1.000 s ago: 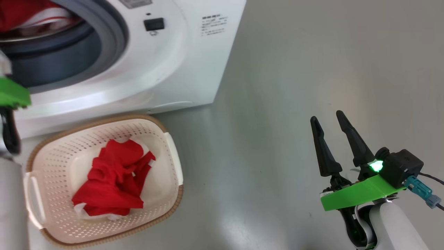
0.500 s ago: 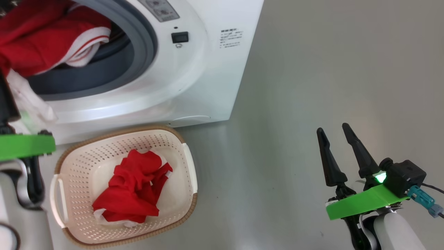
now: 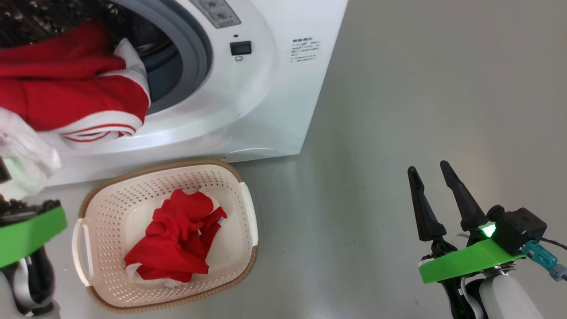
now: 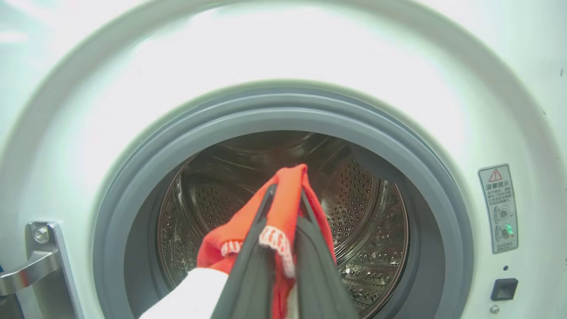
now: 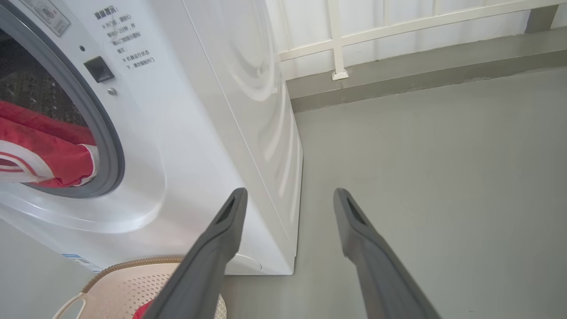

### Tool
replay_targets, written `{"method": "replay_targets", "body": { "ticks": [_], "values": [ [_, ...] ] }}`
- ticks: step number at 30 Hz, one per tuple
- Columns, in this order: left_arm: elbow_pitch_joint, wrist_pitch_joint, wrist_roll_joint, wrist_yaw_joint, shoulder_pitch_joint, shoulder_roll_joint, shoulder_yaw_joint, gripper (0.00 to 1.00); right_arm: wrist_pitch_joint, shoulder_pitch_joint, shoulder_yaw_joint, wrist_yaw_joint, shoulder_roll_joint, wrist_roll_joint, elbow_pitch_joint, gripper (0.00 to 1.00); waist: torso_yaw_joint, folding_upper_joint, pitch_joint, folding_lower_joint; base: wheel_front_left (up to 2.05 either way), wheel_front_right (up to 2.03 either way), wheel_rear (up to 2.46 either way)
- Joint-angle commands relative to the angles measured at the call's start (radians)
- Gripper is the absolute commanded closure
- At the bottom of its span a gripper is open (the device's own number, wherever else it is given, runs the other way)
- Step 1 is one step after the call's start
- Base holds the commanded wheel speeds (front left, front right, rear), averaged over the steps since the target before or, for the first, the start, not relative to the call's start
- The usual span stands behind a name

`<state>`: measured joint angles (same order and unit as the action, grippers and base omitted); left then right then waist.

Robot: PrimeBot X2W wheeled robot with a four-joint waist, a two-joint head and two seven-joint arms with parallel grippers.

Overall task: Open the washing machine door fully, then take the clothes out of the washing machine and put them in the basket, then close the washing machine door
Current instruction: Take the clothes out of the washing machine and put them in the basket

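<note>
The white washing machine (image 3: 270, 88) stands open; its door is out of view. A red garment with white trim (image 3: 75, 102) hangs out of the grey gasket (image 4: 283, 110), pulled over the opening's lower lip. My left gripper (image 4: 285, 195) is shut on this garment's red fabric in front of the steel drum (image 4: 363, 212). In the head view its green mount (image 3: 26, 235) shows at the left edge. Another red piece of the clothes (image 3: 175, 239) lies in the cream basket (image 3: 248, 212) on the floor below the opening. My right gripper (image 3: 427, 170) hangs open over bare floor, far right of the basket.
Grey floor (image 3: 421, 88) spreads to the right of the machine. A low ledge with a white railing (image 5: 336, 44) runs behind it. A metal door hinge (image 4: 35, 261) sits at the opening's left side, a black latch slot (image 3: 240, 47) at its right.
The head camera has shifted, so machine and basket sit further right. The red garment has come further out of the drum with my left gripper. The right gripper stays open.
</note>
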<state>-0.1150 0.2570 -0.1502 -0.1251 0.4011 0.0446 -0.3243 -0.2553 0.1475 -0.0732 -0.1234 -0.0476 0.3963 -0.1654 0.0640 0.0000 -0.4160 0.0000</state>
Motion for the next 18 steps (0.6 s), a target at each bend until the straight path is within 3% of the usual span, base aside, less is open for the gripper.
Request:
{"method": "replay_targets", "body": {
  "ticks": [1, 8, 18],
  "values": [
    [-0.032, 0.005, -0.006, -0.005, -0.03, 0.018, -0.022, 1.0, -0.006, -0.007, -0.016, -0.007, -0.003, -0.011, 0.022, 0.0, -0.004, 0.0, -0.004, 0.0, 0.0, 0.0, 0.0],
    [0.05, 0.005, 0.001, -0.005, -0.07, 0.009, 0.017, 1.0, -0.006, 0.005, -0.026, -0.007, -0.003, -0.006, 0.021, 0.0, 0.001, 0.0, -0.015, 0.0, 0.0, 0.0, 0.0],
    [0.291, 0.005, -0.006, -0.005, -0.075, 0.007, 0.104, 1.0, -0.006, 0.017, -0.035, -0.007, -0.003, -0.002, 0.028, 0.0, 0.003, 0.0, -0.076, 0.0, 0.0, 0.0, 0.0]
  ]
}}
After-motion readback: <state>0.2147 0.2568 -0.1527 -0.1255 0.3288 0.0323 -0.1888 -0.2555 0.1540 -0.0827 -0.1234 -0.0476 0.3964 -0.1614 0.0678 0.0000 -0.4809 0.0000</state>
